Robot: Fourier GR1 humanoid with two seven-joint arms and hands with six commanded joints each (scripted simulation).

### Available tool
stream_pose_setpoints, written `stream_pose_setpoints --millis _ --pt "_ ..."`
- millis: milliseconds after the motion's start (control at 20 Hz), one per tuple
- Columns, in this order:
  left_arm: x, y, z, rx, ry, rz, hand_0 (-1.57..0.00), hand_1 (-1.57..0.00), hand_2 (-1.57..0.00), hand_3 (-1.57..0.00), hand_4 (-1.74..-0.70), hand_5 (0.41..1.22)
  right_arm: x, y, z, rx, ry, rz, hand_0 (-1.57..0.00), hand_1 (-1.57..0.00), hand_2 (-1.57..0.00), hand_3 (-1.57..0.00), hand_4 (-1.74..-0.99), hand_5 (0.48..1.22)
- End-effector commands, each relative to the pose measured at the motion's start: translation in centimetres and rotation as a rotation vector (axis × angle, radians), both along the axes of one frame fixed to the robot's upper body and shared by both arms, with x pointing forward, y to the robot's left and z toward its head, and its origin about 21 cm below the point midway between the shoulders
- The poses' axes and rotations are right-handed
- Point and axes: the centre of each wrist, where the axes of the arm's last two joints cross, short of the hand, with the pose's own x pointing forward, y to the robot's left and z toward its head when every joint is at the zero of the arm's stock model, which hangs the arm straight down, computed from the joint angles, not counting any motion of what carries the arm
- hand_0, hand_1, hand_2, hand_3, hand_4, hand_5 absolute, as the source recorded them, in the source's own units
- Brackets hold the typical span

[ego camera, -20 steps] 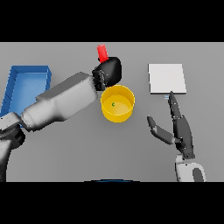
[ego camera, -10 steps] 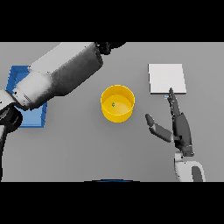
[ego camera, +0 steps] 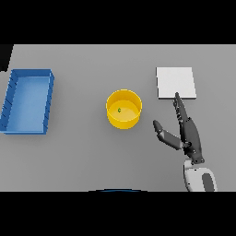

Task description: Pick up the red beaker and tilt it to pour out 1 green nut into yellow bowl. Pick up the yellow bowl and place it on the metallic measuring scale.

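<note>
The yellow bowl [ego camera: 123, 115] stands at the table's middle with one small green nut [ego camera: 119, 110] inside it. The metallic scale [ego camera: 175, 83], a flat pale square, lies to the bowl's right and a little farther back. My right hand [ego camera: 188, 133] is open, with straight fingers pointing at the scale's near edge and the thumb spread toward the bowl; it touches neither. A dark bit at the upper left edge [ego camera: 4, 57] seems to be my left hand. The red beaker is not in view.
A blue rectangular tray [ego camera: 10, 103] sits at the table's left side, with nothing visible in it.
My left arm has swung away from above the bowl to the left and out of the picture, taking the red beaker with it. The right hand has stayed put.
</note>
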Motion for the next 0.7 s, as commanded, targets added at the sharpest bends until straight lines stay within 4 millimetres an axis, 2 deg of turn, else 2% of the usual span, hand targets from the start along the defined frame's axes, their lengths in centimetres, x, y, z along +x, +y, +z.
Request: stream_pose_setpoints --millis 0,150,300,350,500,600,650 --pt "0.1 2.2 -0.3 -0.104 0.007 0.032 -1.57 -1.57 -1.57 -1.53 -1.74 1.221 -0.1 0.2 -0.2 -0.015 -0.004 -0.003 0.0 0.0 0.0 0.0 -1.121 0.588" --pt "0.2 8.2 -3.6 -0.382 0.025 0.151 -1.57 -1.57 -1.57 -1.55 -1.74 1.221 0.2 0.2 -0.2 -0.048 0.006 -0.009 0.0 0.0 0.0 0.0 -1.127 0.606" --pt "-0.2 11.8 -9.1 -0.51 0.019 0.367 -1.57 -1.57 -1.57 -1.56 -1.74 1.221 0.6 0.2 -0.1 -0.067 -0.005 0.011 0.0 0.0 0.0 0.0 -1.138 0.626" --pt "-0.5 12.8 -10.9 -0.584 0.014 0.396 -1.57 -1.57 -1.57 -1.56 -1.74 1.221 0.6 -0.3 0.0 -0.068 -0.007 0.01 0.0 0.0 0.0 0.0 -1.142 0.628" --pt "-1.5 14.3 -13.7 -0.763 0.0 0.534 -1.57 -1.57 -1.57 -1.57 -1.74 1.221 0.3 -0.1 0.0 -0.054 -0.011 0.02 0.0 0.0 0.0 0.0 -1.138 0.648" --pt "-2.6 15.4 -16.1 -0.834 0.014 0.594 -1.57 -1.57 -1.57 -1.57 -1.74 1.221 0.4 0.0 0.2 -0.056 -0.006 0.026 0.0 0.0 0.0 0.0 -1.129 0.659" --pt "-3.5 15.8 -17.5 -0.865 0.019 0.61 -1.57 -1.57 -1.57 -1.57 -1.74 1.221 0.2 -0.1 -0.3 -0.055 0.008 0.033 0.0 0.0 0.0 0.0 -1.127 0.664"
